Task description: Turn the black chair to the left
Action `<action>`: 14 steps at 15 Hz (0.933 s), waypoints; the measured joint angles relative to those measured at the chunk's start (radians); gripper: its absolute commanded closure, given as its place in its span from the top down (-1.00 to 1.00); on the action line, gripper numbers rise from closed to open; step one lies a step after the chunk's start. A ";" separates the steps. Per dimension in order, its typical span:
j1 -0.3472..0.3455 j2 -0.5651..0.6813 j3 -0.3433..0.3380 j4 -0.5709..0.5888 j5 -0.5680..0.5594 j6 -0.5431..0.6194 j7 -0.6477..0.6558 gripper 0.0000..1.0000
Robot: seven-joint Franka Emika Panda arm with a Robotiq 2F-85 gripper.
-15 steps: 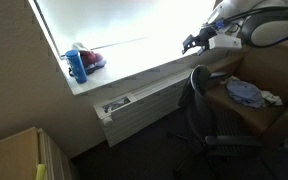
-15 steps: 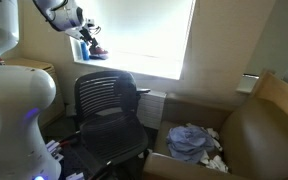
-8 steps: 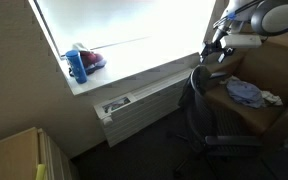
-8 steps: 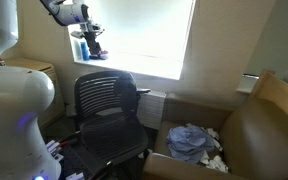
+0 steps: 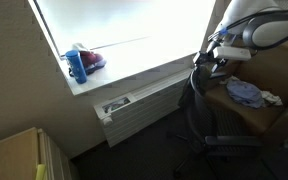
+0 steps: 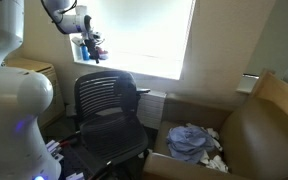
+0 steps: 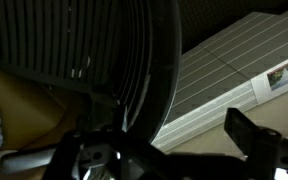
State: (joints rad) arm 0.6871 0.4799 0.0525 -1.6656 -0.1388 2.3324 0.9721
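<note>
- Down toward the chair came the end effector over the last second. It dropped from beside the bright window to just above the top edge of the black chair.
- In an exterior view the end effector hung above and behind the black chair, apart from it. The chair stood where it had been, its back toward the window.
- Through the wrist view we looked down on the curved rim and mesh of the backrest. The end effector had its fingers spread wide, one finger on the heater side, and it held nothing.
- We could not tell whether the rim already lay between the fingers or merely below them.
- We judged the step to be the approach, reaching for the backrest with no turning begun.
- The next move, as we saw it, called for a little more descent so the fingers straddled the rim. They would then close on it or press against one side and sweep sideways, so the seat swivelled left on its base.
- We thought a hold near the outer edge of the backrest would give better leverage, while one too shallow risked slipping off.
- The heater and the couch with its blue cloth stood near, so the sweep needed to clear both.
</note>
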 measured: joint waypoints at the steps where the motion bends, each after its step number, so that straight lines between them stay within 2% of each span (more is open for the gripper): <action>1: 0.001 0.033 0.009 -0.001 -0.003 0.036 0.011 1.00; 6: 0.016 0.167 0.012 0.015 -0.025 0.134 0.048 1.00; 7: 0.016 0.172 0.012 0.019 -0.026 0.136 0.049 0.54; 9: 0.016 0.171 0.010 0.023 -0.026 0.135 0.049 0.32; 14: 0.015 0.175 0.000 0.024 -0.026 0.102 0.052 -0.38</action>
State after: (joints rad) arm 0.7024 0.6547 0.0530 -1.6416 -0.1645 2.4346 1.0237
